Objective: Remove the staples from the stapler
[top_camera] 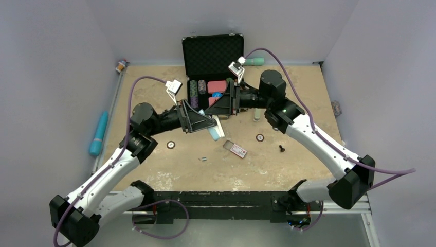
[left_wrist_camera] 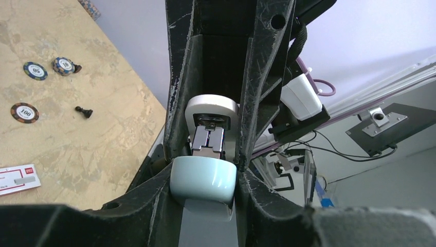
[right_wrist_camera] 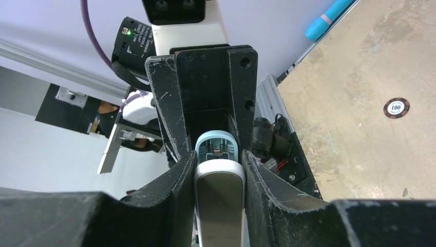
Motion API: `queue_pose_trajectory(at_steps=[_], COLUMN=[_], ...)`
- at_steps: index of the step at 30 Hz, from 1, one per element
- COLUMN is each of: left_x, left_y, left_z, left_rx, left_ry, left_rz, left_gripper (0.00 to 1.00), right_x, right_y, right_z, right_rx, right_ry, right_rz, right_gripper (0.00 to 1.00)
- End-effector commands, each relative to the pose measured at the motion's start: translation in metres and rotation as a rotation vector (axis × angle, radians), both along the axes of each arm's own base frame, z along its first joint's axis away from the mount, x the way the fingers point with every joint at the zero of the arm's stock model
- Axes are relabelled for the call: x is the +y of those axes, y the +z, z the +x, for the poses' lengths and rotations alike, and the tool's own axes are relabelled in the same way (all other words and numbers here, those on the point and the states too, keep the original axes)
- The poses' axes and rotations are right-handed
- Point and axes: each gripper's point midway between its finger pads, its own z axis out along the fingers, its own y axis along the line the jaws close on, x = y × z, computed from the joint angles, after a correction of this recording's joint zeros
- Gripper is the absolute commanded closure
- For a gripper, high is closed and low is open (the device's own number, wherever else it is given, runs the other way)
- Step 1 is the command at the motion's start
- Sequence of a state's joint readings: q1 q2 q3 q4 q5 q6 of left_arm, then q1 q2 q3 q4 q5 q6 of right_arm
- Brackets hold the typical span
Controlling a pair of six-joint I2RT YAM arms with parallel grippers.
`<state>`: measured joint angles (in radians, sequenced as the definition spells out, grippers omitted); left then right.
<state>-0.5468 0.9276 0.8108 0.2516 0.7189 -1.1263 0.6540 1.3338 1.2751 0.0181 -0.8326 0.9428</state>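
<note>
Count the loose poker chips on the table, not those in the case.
4. Left chip beside the left arm; right chip near a black chess pawn; two far chips side by side, seen best from the left wrist. Others may hide under the arms.

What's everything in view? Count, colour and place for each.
stapler: one, pale blue and grey, held between both grippers
staples: one short strip, silvery, table front middle
small box: one, white and red, right of staples
poker chips: four loose, two brown, two bluish, on table
chess pawns: two, black, right of that box
case: one, black, open, far edge, holding chip stacks and pink boxes
cylinders: two, blue left of table, green beside case
left gripper: black, shut on stapler
right gripper: black, shut on stapler
</note>
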Motion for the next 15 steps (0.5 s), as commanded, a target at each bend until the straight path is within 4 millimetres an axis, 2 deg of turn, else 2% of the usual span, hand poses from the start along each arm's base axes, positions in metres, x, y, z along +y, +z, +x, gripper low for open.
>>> queue_pose_trajectory(at_steps=[1,11,15], left_x=[0.002,0.026,0.03], left_y=[0.028,0.005,0.001], left_z=[0.002,0.01,0.009], left_rx=[-0.084,-0.002,0.009], left_ry=[0.021,0.172,0.189], left_rz=[-0.089,-0.12,-0.12], left_gripper=[1.0,1.0,1.0], right_x=[-0.004,-0.019,-0.02], right_y=[0.007,0.007,0.002], right_z=[-0.012,-0.001,-0.002], right_rx=[-0.009,-0.009,0.006], right_ry=[0.018,-0.063,-0.07], right_rz=[0.021,0.017,0.011], right_gripper=[1.0,1.0,1.0])
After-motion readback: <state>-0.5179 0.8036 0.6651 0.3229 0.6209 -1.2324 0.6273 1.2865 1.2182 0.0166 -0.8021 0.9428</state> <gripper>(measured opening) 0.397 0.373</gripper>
